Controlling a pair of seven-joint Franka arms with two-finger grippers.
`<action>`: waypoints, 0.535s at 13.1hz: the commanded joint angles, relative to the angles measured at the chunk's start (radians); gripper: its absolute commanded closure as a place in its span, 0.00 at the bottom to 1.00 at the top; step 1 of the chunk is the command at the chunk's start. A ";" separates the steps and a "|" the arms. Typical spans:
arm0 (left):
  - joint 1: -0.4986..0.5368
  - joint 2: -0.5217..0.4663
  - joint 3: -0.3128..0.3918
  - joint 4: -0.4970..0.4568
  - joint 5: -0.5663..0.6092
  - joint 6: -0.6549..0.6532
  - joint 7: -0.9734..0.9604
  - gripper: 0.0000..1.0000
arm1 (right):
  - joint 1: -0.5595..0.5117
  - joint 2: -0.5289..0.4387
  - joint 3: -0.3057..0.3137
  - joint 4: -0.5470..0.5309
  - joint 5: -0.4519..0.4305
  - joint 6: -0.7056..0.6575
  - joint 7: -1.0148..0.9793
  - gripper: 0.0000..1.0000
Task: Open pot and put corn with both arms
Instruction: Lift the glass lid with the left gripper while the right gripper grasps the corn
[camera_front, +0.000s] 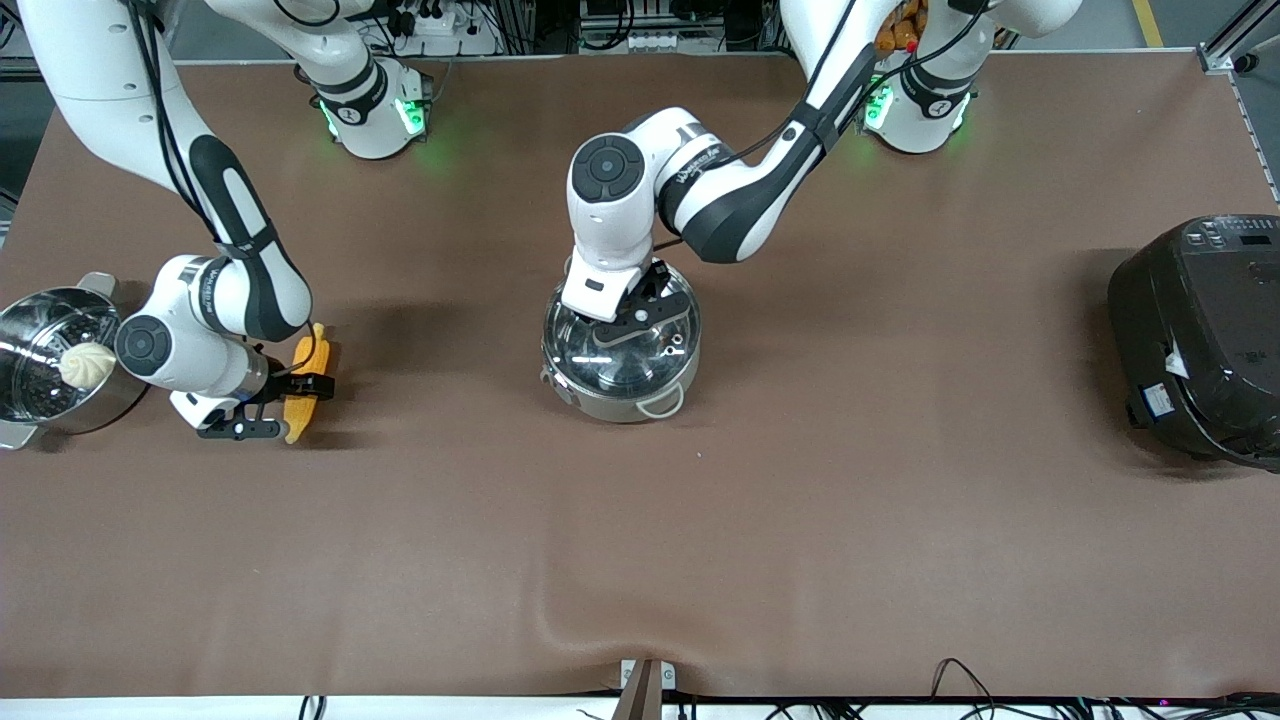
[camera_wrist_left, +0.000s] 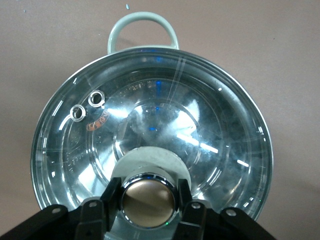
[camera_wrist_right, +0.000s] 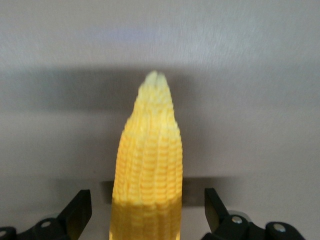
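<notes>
My left gripper sits over the pot at the table's middle, its 2 fingers touching the lid's metal knob on either side, closed around it. The glass lid looks smooth, breakable and fairly heavy, so the knob is the only sound hold, and it wants a straight lift.

My right gripper is spread wide around the corn, which lies on the table near the steamer pot at the right arm's end. The fingers stand apart from the cob. It looks stiff, light and ridged; I would clamp at mid-length.

Bare table lies between corn and pot, and the black cooker stands well apart.
</notes>
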 joint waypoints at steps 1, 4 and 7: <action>-0.001 0.001 0.006 0.018 0.021 -0.019 -0.008 1.00 | -0.025 -0.022 0.015 -0.013 0.030 -0.053 -0.009 0.02; -0.003 -0.034 0.004 0.015 0.017 -0.027 -0.014 1.00 | -0.022 -0.028 0.022 -0.007 0.052 -0.080 -0.009 0.44; 0.008 -0.117 0.001 0.012 0.012 -0.077 -0.010 1.00 | -0.022 -0.041 0.024 -0.001 0.050 -0.085 -0.009 0.76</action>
